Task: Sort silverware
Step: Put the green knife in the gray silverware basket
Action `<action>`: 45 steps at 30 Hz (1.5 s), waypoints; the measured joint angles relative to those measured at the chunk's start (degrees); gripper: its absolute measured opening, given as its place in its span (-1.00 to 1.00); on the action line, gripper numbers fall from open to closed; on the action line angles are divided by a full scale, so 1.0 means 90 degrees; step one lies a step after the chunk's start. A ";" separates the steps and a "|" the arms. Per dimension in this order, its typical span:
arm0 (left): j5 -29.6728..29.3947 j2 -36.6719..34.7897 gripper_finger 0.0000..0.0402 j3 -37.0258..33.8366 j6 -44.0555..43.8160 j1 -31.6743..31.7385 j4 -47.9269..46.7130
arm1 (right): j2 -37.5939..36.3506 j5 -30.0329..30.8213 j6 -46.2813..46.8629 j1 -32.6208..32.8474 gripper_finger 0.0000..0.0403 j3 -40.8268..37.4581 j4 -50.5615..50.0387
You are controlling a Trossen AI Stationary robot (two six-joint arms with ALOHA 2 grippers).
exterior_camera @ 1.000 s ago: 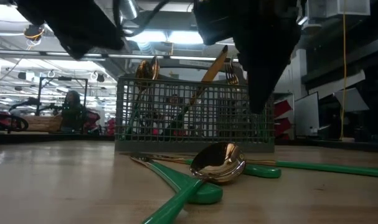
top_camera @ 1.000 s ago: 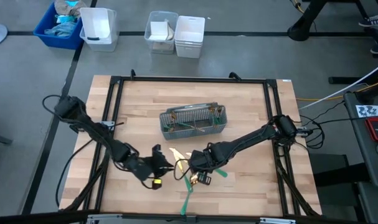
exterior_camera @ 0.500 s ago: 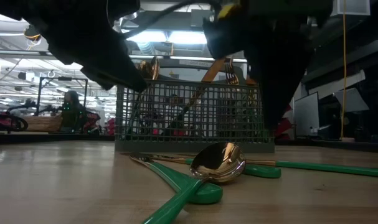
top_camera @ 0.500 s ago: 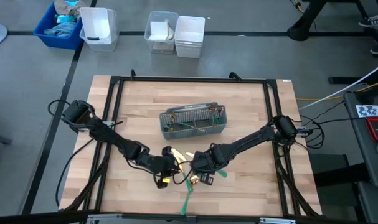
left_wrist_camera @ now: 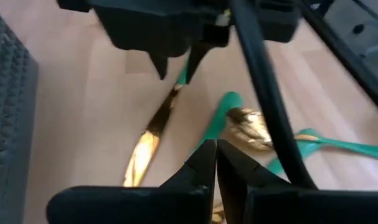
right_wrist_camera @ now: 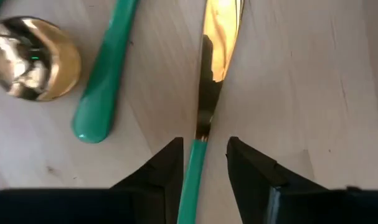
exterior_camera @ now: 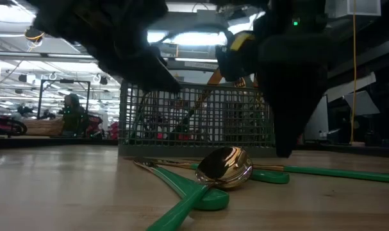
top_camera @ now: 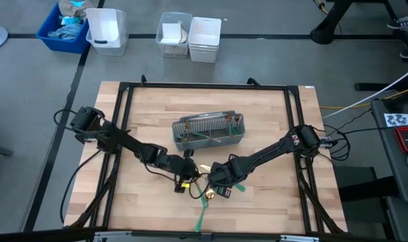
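High view: grey mesh caddy (top_camera: 210,130) sits mid-worktop (top_camera: 271,202), already holding several pieces of silverware (top_camera: 220,127) upright. A loose cluster, gold heads and green handles, lies on the wood just in front of it, so the sort is partly done, with at least 4 pieces left by my count. Left end effector (top_camera: 185,180) and right end effector (top_camera: 217,188) are both low over that cluster, close together. White and blue bins (top_camera: 96,30) stand on the grey floor beyond.

Low view: spoon (exterior_camera: 225,168) lies bowl-up across green handles, caddy behind it with gold heads poking above its rim. Open workshop room behind, ceiling lights, a person (exterior_camera: 73,110) seated far off.

Left wrist view: left end effector's fingers (left_wrist_camera: 201,163) pressed together, nothing between them, above a knife (left_wrist_camera: 152,134) and the spoon.

Right wrist view: right end effector's fingers (right_wrist_camera: 166,164) spread, straddling the knife (right_wrist_camera: 207,93) where blade meets handle; not yet closed on it. Pale butcher-block wood, clean.
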 joint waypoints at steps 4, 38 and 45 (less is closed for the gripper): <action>0.0003 0.0374 -0.97 0.0002 0.0116 0.0225 0.0375 | 0.0002 -0.0020 0.0004 -0.0002 -0.39 -0.0286 0.0246; 0.0161 0.0906 -0.47 0.0005 0.1427 0.0498 0.0981 | -0.0012 -0.0585 -0.0049 -0.0010 -0.87 -0.0753 0.1240; 0.0165 0.0906 -0.30 0.0005 0.1425 0.0498 0.0986 | -0.0012 -0.0744 -0.0046 -0.0063 -0.86 -0.0751 0.1305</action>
